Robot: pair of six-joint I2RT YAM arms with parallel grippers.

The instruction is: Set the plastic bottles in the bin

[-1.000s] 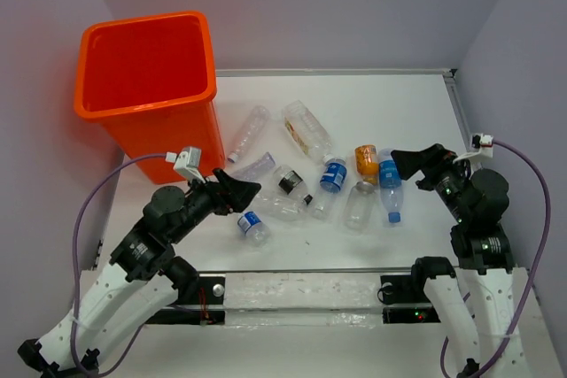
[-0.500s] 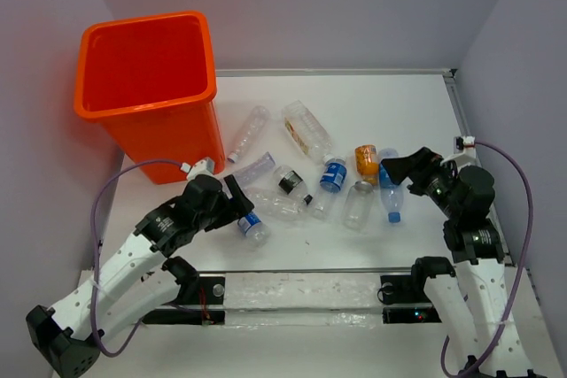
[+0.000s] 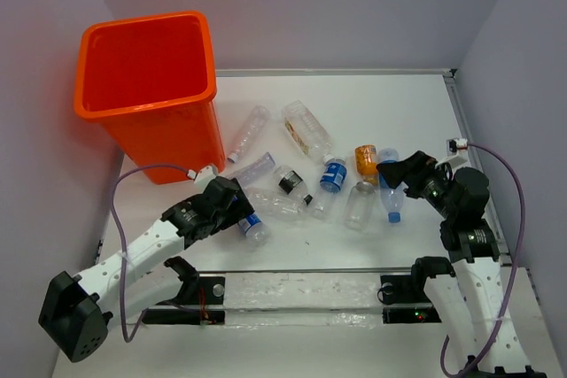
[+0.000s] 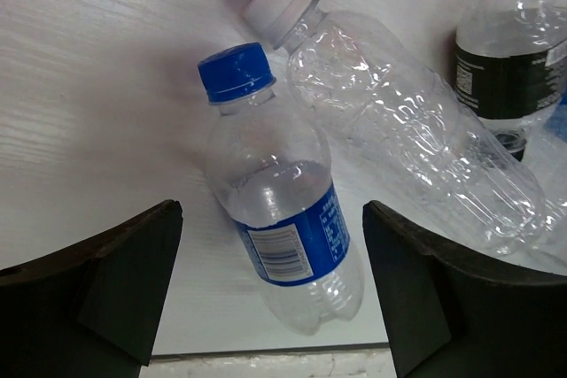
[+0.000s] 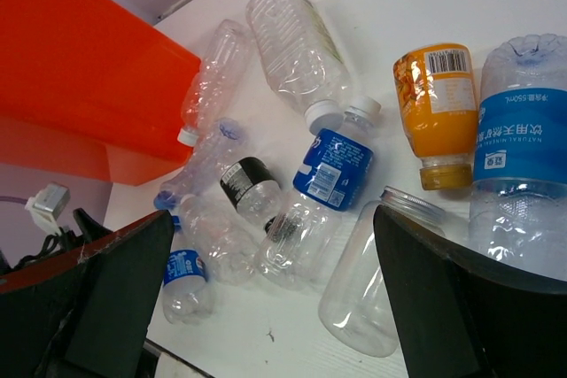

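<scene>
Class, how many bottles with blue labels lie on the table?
3. A small bottle lies at the pile's near-left end; a second bottle mid-pile; a large bottle at the right, beside the orange bottle. None seems hidden.

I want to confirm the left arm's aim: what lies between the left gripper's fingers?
The blue-capped, blue-labelled bottle lies between the fingers of the open left gripper; the left wrist view shows it clearly.

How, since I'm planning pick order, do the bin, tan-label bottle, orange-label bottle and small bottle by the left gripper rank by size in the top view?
Largest: bin
Next: tan-label bottle
Unranked: orange-label bottle and small blue-label bottle look alike; the small one is partly hidden.
</scene>
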